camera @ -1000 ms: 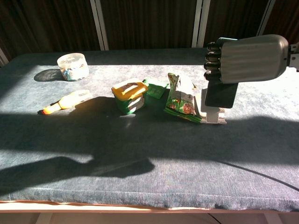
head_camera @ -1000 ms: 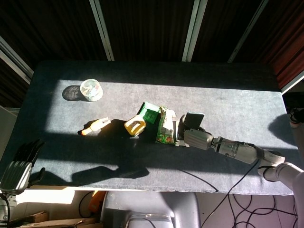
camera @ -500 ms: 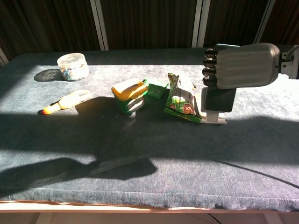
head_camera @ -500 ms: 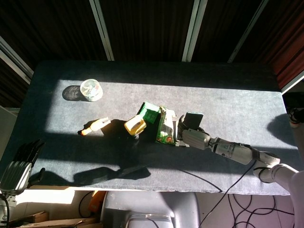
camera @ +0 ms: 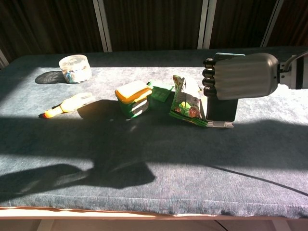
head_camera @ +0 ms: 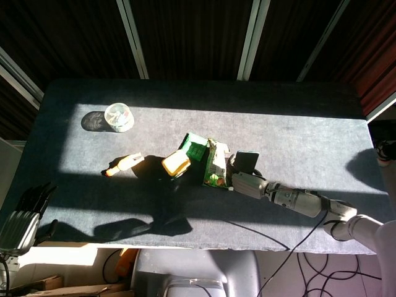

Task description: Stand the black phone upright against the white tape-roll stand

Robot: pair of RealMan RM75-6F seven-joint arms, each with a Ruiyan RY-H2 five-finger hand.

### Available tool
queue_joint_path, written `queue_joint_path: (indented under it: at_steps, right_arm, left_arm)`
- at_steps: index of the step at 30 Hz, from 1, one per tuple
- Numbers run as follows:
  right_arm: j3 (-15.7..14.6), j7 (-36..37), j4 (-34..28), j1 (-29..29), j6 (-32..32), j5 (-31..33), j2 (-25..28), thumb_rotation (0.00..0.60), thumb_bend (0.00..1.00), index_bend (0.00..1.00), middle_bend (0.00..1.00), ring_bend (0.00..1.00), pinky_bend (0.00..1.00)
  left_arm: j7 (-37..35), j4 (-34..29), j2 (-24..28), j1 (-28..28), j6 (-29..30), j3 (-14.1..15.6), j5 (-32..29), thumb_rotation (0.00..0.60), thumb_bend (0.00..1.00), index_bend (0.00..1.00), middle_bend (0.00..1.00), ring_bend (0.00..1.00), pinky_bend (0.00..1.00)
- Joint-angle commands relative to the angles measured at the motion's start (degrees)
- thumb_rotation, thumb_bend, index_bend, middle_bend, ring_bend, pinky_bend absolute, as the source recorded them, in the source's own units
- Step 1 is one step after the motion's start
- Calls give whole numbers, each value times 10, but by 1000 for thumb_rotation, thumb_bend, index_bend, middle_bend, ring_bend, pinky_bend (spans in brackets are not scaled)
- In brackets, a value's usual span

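So the right robot hand (camera: 239, 76) has its fingers wrapped around the top of the black phone (camera: 220, 109), gripping it from the right side, back of the hand facing the chest camera. The phone is upright, screen side toward us, and its bottom edge is still being lowered toward the white tape-roll stand (camera: 220, 124), which pokes out just below the hand. From the head view the same hand (head_camera: 246, 184) covers most of the stand, so I can't tell exactly how far the phone (head_camera: 247, 160) is from it, only that the phone's top edge sticks out past the fingers.

Right next to the hand on its left, practically touching the stand, is a crumpled green snack bag (camera: 187, 105) standing on edge. Further left of that is a flat green packet (camera: 161, 91) lying on the desk (camera: 159, 163), then a green container with a yellow lid (camera: 133, 97) tilted over. Well off to the left of the hand there's a yellow and orange tool thing (camera: 67, 104), and beyond that, far from the hand, a clear round tub (camera: 75, 68).

The left robot hand (head_camera: 25, 214) hangs off the near left corner of the desk in the head view, holding nothing, dark fingers spread apart.
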Motion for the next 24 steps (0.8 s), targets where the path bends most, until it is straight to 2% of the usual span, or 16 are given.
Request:
queue_joint_path:
  at_steps: [1,19,21,24]
  right_arm:
    - [1,-6,-7,1,-5,2,2,600,361,971,697,664,459]
    - [3,-18,-12,1,-25,12,-14,600,360,971,697,664,459]
    - [1,-17,-10,1,-26,11,-15,600,360,961,697,664,459]
    - [2,-21,-8,-1,-26,13,-17,600,361,881,697,664,456]
  left_arm:
    - [-2,0,1,1,1,0,1,600,407,0,0,19,49]
    - [-10,2,3,2,6,2,7,600,407,0,0,19,49]
    - [-10,2,2,1,3,2,5,600,407,0,0,19,48]
    - [-10,2,2,0,0,2,4,600,407,0,0,19,49]
